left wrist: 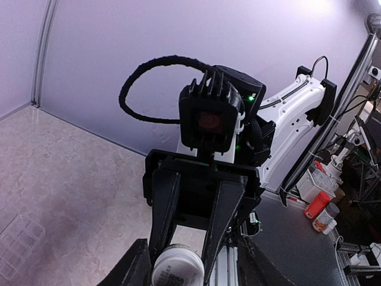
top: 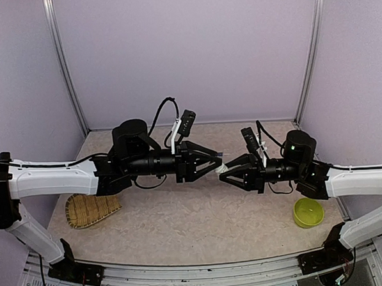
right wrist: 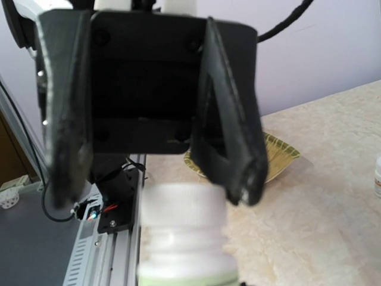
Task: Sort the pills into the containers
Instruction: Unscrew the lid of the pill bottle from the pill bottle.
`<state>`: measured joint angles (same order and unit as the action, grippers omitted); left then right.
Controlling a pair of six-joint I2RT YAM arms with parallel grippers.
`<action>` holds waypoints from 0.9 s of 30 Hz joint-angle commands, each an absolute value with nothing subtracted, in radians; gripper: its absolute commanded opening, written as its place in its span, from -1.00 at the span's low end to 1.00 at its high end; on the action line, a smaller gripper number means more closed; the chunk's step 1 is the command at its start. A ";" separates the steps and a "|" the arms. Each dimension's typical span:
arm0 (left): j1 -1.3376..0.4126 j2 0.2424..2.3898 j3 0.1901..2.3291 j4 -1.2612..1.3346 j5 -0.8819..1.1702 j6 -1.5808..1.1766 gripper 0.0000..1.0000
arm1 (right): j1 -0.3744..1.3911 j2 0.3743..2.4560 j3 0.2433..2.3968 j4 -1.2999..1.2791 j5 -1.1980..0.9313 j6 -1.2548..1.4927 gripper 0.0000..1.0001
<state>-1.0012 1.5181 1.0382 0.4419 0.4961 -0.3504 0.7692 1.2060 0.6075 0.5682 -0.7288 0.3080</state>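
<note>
Both arms meet in mid-air over the table. My right gripper [top: 226, 171] is shut on a white pill bottle [top: 222, 169] with a green label. In the left wrist view its fingers [left wrist: 164, 208] clamp the bottle [left wrist: 177, 267] on both sides. My left gripper [top: 217, 159] is open, and in the right wrist view its fingers [right wrist: 235, 155] straddle the bottle's white cap [right wrist: 181, 205]. The clear compartment box [left wrist: 18, 244] lies flat on the table, at the lower left of the left wrist view. No pills show in any view.
A woven bamboo tray [top: 89, 209] lies at the front left and also shows in the right wrist view [right wrist: 277, 154]. A lime-green bowl [top: 308, 212] sits at the front right. Another small bottle [right wrist: 378, 176] stands at the right edge of the right wrist view.
</note>
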 commanded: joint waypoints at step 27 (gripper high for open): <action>-1.012 1.528 1.011 0.474 0.496 -0.342 -0.13 | 0.725 1.176 0.607 0.567 -0.664 0.323 -0.94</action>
<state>-1.0000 1.5188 1.0225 0.4564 0.4637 -0.3462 0.7437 1.1870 0.6071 0.5652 -0.7033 0.3088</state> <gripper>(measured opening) 0.437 0.281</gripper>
